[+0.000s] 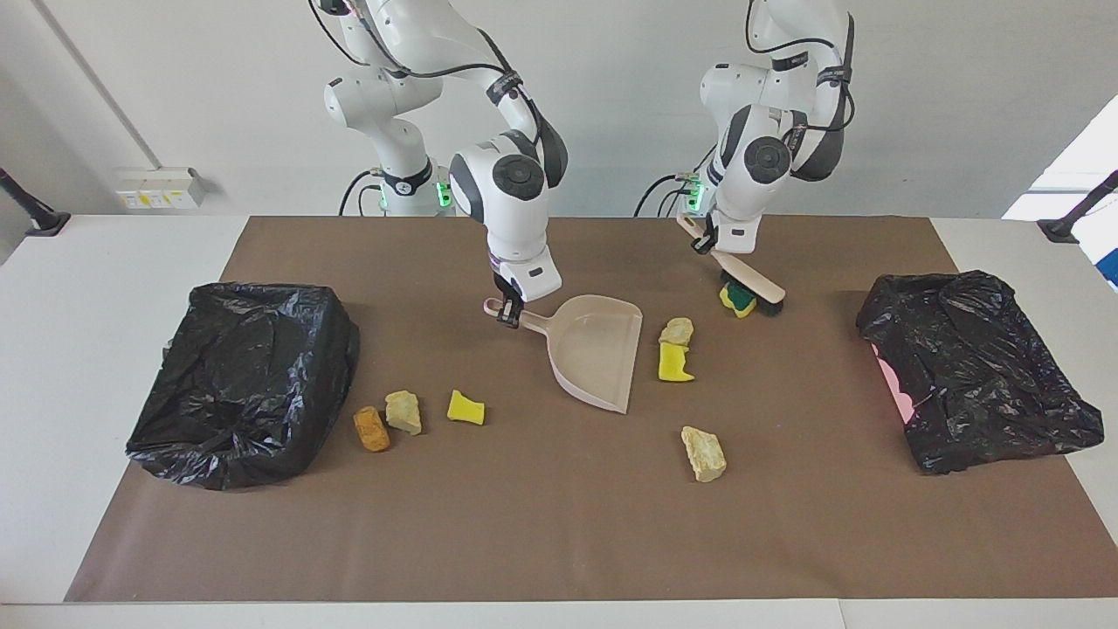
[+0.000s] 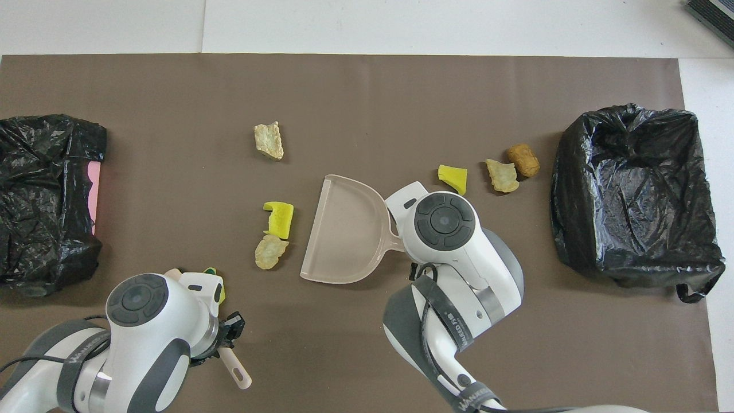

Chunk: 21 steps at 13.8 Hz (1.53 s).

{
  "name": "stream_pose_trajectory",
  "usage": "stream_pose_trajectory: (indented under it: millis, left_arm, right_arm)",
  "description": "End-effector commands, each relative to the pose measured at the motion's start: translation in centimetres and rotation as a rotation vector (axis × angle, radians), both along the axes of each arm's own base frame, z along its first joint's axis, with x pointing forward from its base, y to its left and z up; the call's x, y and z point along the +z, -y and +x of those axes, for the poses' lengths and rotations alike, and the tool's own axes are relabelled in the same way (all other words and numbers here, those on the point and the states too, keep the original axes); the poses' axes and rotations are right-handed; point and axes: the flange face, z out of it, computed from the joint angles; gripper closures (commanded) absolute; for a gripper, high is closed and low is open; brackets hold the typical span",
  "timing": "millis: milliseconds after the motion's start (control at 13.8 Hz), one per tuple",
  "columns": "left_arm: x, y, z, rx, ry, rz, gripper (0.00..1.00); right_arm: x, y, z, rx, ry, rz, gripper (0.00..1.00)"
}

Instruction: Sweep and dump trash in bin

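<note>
1. Toward the right arm's end of the table [image 1: 131,253], on the brown mat [image 1: 559,542], stands an open bin [image 1: 240,380] lined with black plastic
2. Just beside that bin lies some of the trash: an orange-brown lump [image 1: 371,429], touching or almost touching a beige lump [image 1: 403,411], and near them a yellow sponge chunk [image 1: 465,408]
3. The right hand [image 1: 508,314] is closed on the handle of the beige dustpan [image 1: 596,360], which rests on the mat at mid-table with its open edge turned toward the left arm's end
4. Just beside that open edge lie a beige rock-like lump [image 1: 674,331] and a yellow sponge piece [image 1: 673,362], the two touching; the lump is the nearer to the robots
5. Farther from the robots, a third beige lump [image 1: 703,453] lies alone
6. The left hand [image 1: 706,245] is clamped on the handle of the hand brush [image 1: 751,284], whose black bristles are down at a yellow sponge with a green face [image 1: 738,300]
7. At the left arm's end lies a crumpled black bag [image 1: 978,367] over something pink
</note>
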Motion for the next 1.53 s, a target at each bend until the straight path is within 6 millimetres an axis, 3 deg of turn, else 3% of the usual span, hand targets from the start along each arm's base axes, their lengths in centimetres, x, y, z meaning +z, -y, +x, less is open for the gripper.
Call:
stream_pose_trajectory:
  millis: [0, 291, 945, 1091, 1236, 1309, 1455]
  left_arm:
    - [-1.8, 4.3, 2.0, -0.03, 0.05, -0.066, 1.0]
    - [0.5, 10.4, 5.4, -0.105, 0.116, -0.146, 1.0]
    - [2.5, 18.1, 2.4, -0.532, 0.158, -0.31, 1.0]
    - [3.3, 18.6, 2.9, -0.548, 0.145, -0.316, 1.0]
    - [4.2, 17.5, 3.3, -0.592, 0.082, -0.317, 1.0]
    - [4.9, 16.8, 4.1, -0.601, 0.07, -0.314, 1.0]
    - [5.7, 14.7, 7.9, -0.614, 0.108, -0.252, 1.0]
  right_arm:
    - [-0.2, 0.1, 0.2, 0.012, 0.017, -0.003, 1.0]
    - [-0.2, 0.0, 0.1, 0.014, 0.017, -0.003, 1.0]
    - [-0.2, 0.0, 0.1, 0.014, 0.017, -0.003, 1.0]
    - [-0.2, 0.0, 0.1, 0.014, 0.015, -0.004, 1.0]
    - [-0.2, 0.1, 0.2, 0.012, 0.015, -0.004, 1.0]
    - [-0.2, 0.0, 0.1, 0.014, 0.017, -0.003, 1.0]
    - [-0.2, 0.1, 0.2, 0.012, 0.015, -0.004, 1.0]
